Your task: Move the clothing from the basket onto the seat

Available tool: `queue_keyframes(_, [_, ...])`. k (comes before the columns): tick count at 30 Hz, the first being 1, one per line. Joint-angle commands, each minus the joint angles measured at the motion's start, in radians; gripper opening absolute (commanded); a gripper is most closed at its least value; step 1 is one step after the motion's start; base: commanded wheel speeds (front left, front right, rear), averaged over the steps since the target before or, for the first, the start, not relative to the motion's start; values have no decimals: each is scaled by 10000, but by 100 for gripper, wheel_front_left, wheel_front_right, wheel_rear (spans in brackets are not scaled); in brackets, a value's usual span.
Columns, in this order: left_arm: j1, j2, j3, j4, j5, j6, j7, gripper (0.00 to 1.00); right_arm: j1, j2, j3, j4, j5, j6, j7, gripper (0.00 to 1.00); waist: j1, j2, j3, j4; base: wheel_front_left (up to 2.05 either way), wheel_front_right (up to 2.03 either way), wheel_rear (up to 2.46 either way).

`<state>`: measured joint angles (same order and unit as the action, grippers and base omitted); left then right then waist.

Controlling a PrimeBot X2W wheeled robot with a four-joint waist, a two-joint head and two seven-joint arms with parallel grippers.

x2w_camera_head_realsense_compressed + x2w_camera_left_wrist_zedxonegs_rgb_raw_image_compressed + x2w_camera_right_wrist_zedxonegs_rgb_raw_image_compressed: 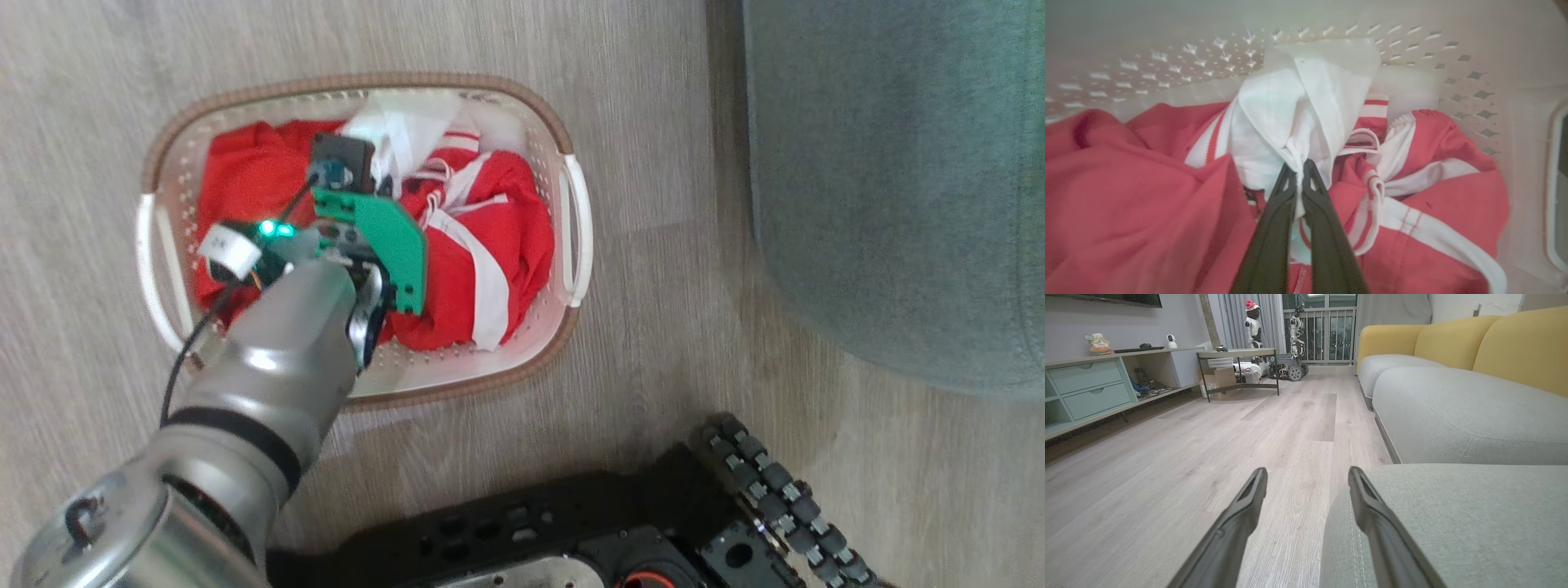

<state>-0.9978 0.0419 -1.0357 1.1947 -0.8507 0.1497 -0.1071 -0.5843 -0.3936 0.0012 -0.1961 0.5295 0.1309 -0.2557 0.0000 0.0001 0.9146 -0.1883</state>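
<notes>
Silver left forearm (286, 343) is extended into the basket (359, 82), where the left gripper (1298, 169) is clenched on a white fold of the red clothing (1298, 106), while the seat (898, 180) is found well apart to the right, nearer the spread, empty right gripper (1307, 477).

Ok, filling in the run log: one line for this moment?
left gripper: jaws shut on clothing, in basket | right gripper: jaws open, empty, by seat

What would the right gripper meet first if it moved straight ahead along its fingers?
The way looks free: the right gripper, open, points along the wooden floor. The seat lies close beside one finger and might be brushed; depth is unclear.
</notes>
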Motion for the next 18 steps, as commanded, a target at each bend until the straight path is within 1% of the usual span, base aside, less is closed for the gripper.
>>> queue_keyframes(1, [429,83,-11,-178,-105,-37,-136,0,394,-150,35,-241,-1,-2,-61,100,0,-1,-298,94,0,0,0])
queue_keyframes(7, [962,83,-264,-417,-572,-189,-797,0,670,-87,77,-68,-70,-2,-61,100,0,-1,-1335,230,0,0,0])
queue_keyframes(11, [1372,83,-433,-616,-815,-307,-1220,0,987,-66,173,115,-155,-2,-61,100,0,-1,-2223,378,0,0,0])
queue_keyframes(18, [2025,83,-652,-1069,-937,-412,-1526,0,1715,-6,362,443,-343,-2,-61,100,0,-1,-3805,722,0,0,0])
